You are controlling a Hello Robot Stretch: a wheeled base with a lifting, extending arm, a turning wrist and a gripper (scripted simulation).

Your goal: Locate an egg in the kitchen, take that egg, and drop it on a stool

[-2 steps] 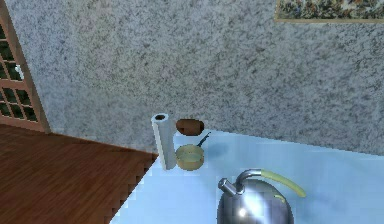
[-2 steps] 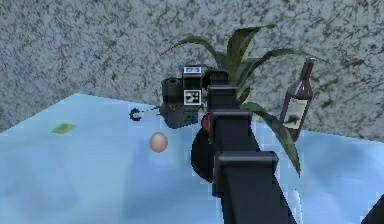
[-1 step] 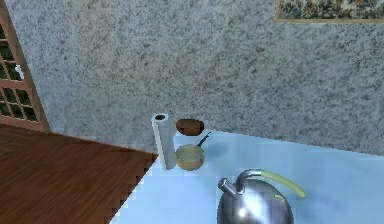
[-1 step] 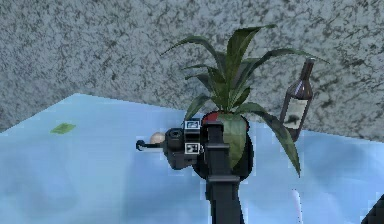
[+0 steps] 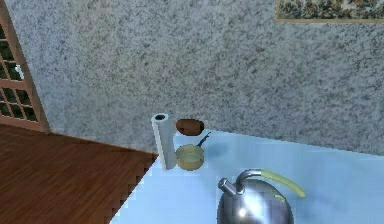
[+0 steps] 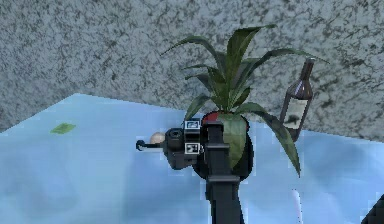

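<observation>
In the arm side view the dark arm [image 6: 222,185] rises from the bottom edge over a pale blue tabletop [image 6: 90,170]. The gripper [image 6: 143,146] points toward that view's left. A small pale, rounded blob [image 6: 156,137], possibly the egg, shows just left of the gripper's body, at its fingers. I cannot tell whether it rests on the tabletop or whether the gripper holds anything.
A leafy plant [image 6: 235,70] in a dark pot and a dark bottle [image 6: 298,98] stand behind the arm, with a small green thing [image 6: 63,128] to the left. The forward view has a paper towel roll [image 5: 160,140], a brown lump [image 5: 188,125], a yellowish cup [image 5: 190,158], a steel kettle [image 5: 255,198] and a wooden floor [image 5: 60,175].
</observation>
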